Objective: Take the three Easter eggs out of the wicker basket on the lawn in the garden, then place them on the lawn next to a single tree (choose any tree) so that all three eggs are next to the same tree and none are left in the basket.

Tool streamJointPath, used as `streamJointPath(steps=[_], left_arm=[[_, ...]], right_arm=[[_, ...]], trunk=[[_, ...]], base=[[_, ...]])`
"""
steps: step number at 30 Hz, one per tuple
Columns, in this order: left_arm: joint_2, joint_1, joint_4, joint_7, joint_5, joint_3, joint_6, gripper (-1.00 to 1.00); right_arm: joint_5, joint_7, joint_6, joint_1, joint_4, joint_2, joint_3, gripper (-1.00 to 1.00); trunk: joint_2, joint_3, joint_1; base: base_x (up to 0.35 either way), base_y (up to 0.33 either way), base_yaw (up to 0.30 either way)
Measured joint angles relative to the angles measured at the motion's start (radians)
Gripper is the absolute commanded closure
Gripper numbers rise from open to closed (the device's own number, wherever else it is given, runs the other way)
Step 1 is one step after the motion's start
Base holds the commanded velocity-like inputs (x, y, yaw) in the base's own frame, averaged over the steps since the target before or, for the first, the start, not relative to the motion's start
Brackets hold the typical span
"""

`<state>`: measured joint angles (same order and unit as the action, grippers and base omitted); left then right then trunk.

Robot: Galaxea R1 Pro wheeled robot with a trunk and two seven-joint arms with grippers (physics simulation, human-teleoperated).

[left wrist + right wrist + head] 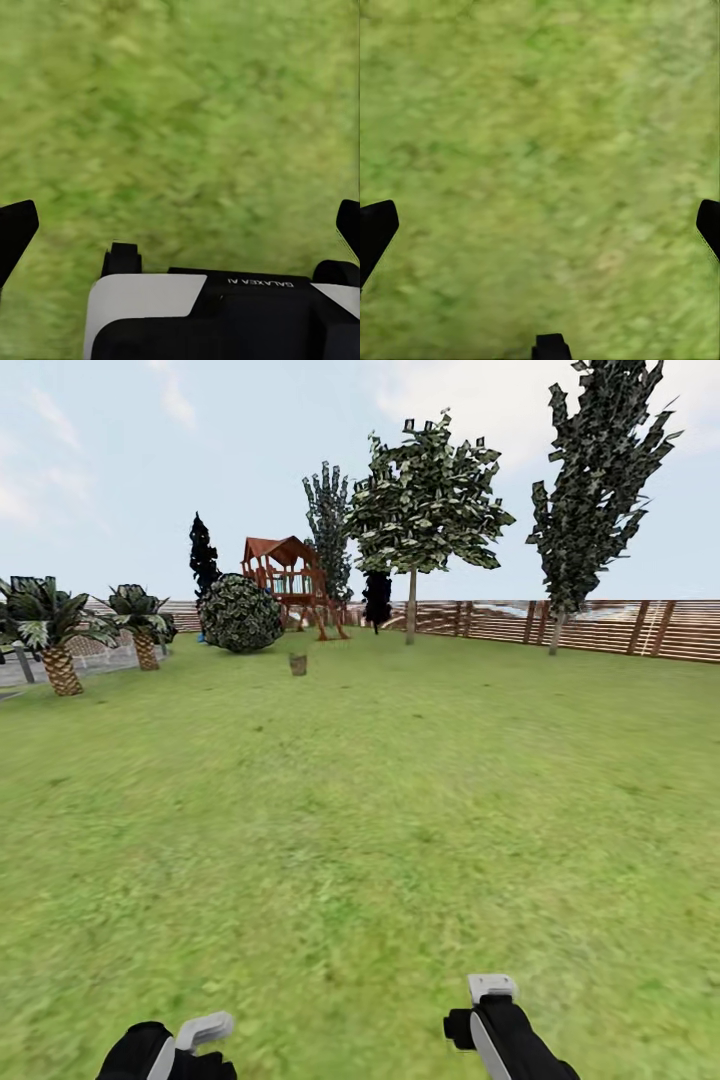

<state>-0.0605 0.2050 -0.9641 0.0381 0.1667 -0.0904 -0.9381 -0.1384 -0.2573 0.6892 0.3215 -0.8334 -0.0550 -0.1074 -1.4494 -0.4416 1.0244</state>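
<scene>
The wicker basket (298,664) is a small brown shape far off on the lawn (380,830), in front of a round dark bush. The Easter eggs are hidden at this distance. A tree (411,600) with a pale straight trunk and light-green leaves stands behind and right of the basket, near the fence. My left gripper (190,1042) and right gripper (490,1005) hang low at the near edge of the head view. In the wrist views the left gripper (180,225) and right gripper (540,225) are open over bare grass, holding nothing.
A second tall tree (590,490) stands at the right by the brown slatted fence (600,625). A round dark bush (241,614), a wooden playhouse (290,575) and two palms (55,635) line the far left. My white and black body (202,315) appears in the left wrist view.
</scene>
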Motion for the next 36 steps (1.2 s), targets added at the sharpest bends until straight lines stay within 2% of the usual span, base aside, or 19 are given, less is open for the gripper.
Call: streamJointPath(steps=[36], left_arm=[[0.000,0.000,-0.008,0.000,0.000,0.000,-0.001,-1.00]], right_arm=[[0.001,-0.002,0.000,0.000,0.005,-0.002,-0.003,-1.00]], trunk=[[0.000,0.000,0.000]], base=[[0.338,0.000,0.000]])
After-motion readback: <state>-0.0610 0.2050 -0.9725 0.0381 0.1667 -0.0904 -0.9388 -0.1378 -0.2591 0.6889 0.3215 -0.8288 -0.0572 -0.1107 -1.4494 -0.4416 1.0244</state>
